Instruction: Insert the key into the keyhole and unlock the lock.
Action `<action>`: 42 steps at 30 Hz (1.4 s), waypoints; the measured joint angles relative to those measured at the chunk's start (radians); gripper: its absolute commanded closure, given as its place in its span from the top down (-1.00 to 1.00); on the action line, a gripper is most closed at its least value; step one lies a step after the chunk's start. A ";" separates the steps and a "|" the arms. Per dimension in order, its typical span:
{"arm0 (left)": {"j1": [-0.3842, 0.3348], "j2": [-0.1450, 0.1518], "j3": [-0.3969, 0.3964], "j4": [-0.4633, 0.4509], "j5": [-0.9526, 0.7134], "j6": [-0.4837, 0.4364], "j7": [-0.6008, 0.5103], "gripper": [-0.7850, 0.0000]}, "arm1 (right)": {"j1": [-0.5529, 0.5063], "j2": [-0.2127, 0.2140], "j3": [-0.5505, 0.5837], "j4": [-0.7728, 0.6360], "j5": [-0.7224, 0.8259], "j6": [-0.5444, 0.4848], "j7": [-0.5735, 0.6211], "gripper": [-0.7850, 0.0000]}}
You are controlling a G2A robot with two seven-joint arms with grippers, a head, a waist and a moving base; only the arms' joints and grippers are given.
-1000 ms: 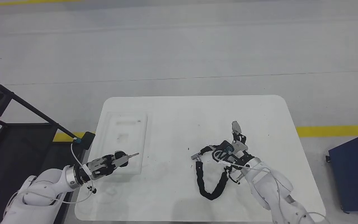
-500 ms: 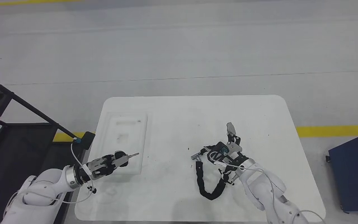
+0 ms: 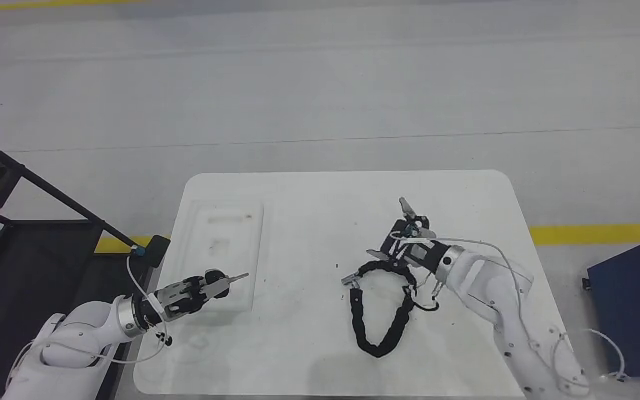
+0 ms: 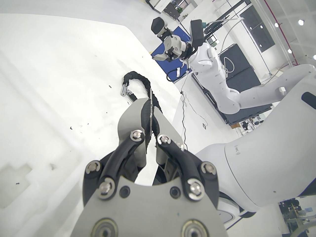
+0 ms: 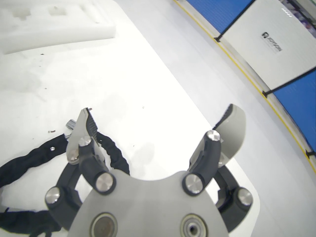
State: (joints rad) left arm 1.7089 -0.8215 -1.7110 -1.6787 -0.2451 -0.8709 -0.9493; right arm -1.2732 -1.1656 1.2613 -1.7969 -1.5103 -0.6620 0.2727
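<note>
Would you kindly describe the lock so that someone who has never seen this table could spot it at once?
Find the white table; to the right of the white foam tray on it, by the open right gripper, lies the lock. It is a black sleeved chain curled in a loop with a silvery metal end, the only sizeable dark thing on the tabletop.

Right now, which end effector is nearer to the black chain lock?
Right. The right end effector is open beside one end of the chain lock; the left end effector, gripping the key, sits far off over the foam tray.
</note>
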 measured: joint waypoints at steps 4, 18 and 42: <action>0.000 0.000 0.000 0.000 0.000 0.000 0.000 -1.00 | 0.082 -0.001 -0.008 0.018 0.159 -0.127 0.136 1.00; 0.000 0.000 0.000 0.000 0.000 0.000 0.000 -1.00 | 0.383 0.006 -0.323 0.219 0.539 -0.232 0.653 1.00; 0.000 0.000 0.000 0.000 0.000 0.000 0.000 -1.00 | 0.678 0.015 -0.762 0.465 0.441 -0.272 0.589 -0.01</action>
State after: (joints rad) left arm 1.7089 -0.8215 -1.7110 -1.6787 -0.2451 -0.8709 -0.9493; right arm -0.5957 -1.1502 0.4995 -1.3318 -1.0697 -0.9342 0.8614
